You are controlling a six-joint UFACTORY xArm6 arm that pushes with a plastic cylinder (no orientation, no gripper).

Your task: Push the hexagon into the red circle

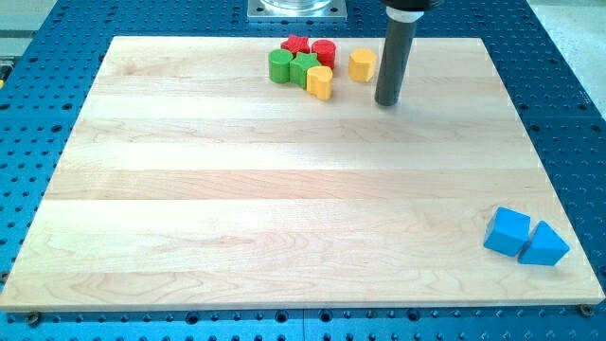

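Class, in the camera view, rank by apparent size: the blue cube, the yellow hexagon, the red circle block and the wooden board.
1. Wooden board, by far the largest.
2. Blue cube, though it lies nearer the view's bottom, so nearness may enlarge it.
3. Yellow hexagon and red circle block look alike; unranked.

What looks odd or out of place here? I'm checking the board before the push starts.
Nothing looks damaged or tipped. The only oddity is the spread: two blue blocks sit alone at the view's bottom right, far from the cluster at the top. There the yellow hexagon stands slightly apart from the red circle, with my tip just right of it.
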